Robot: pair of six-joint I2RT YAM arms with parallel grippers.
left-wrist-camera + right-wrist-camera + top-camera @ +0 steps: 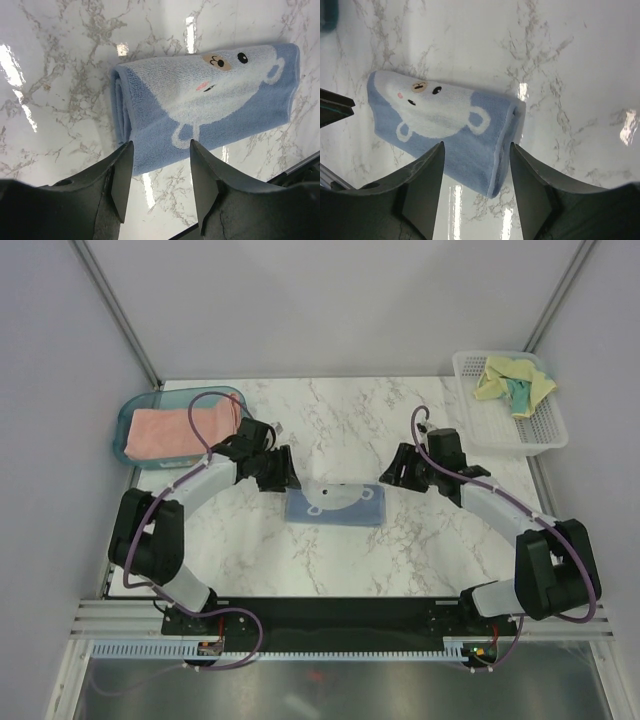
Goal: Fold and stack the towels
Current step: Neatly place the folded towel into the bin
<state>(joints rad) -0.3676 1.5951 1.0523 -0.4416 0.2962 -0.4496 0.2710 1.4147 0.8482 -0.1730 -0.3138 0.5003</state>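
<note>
A folded light blue towel with a white bear face lies flat on the marble table between my arms. It also shows in the left wrist view and the right wrist view. My left gripper hovers open and empty over its left end. My right gripper hovers open and empty over its right end. A folded salmon-pink towel lies in the teal tray. A crumpled pale yellow towel with a teal panel lies in the white mesh basket.
The tray stands at the table's back left, the basket at the back right. Bare marble stretches behind the blue towel and in front of it. Grey walls close the cell on three sides.
</note>
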